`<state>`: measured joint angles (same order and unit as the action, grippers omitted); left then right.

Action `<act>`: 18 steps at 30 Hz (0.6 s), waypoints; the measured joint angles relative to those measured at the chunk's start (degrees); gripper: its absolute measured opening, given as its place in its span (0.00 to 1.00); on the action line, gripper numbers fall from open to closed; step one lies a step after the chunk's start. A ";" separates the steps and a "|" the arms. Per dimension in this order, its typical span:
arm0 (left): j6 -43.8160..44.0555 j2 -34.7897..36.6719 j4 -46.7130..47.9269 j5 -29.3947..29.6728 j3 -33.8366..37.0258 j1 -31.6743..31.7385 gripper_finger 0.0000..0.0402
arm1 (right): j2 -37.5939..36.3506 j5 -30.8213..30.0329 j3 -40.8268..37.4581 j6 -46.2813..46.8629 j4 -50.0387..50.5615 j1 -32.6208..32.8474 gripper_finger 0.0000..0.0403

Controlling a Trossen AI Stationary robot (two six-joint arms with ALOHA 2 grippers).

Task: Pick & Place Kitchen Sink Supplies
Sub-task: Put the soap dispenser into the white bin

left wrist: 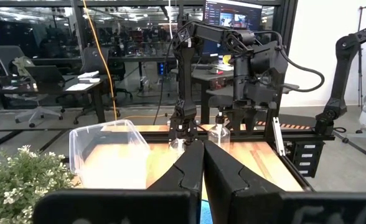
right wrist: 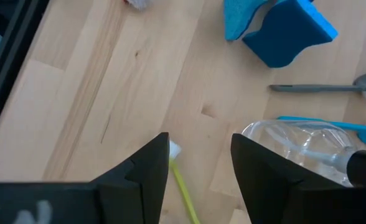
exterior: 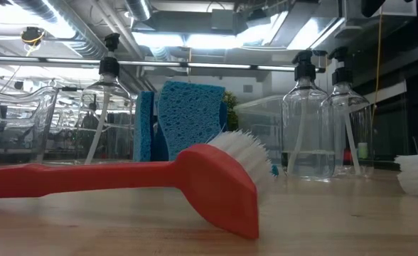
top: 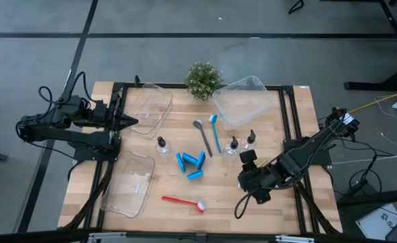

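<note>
Right gripper jaws parted, straddling yellow-green brush

From overhead, the right gripper hides whatever lies under it, so the yellow-green brush shows best in the right wrist view, its handle running out at the picture's edge. There the near bottle is cut off at the side too, and the grey brush shows only part of its head. At table height the red brush loses its handle end at the frame's edge and blocks the lower part of the blue sponges; a white brush head is clipped at the other edge.
</note>
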<state>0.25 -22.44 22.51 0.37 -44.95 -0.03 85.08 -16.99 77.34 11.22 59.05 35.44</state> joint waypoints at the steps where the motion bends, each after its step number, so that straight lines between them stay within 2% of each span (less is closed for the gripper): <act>1: 0.00 0.00 0.00 0.01 0.00 0.01 0.02 | 0.00 0.00 0.00 0.05 0.02 0.00 0.43; 18: 0.00 -0.01 0.01 0.00 0.00 0.02 0.02 | -0.04 0.07 0.00 0.92 1.67 0.00 0.43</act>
<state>0.25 -22.45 22.52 0.37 -44.95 -0.01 85.03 -16.93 77.34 12.14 60.72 35.44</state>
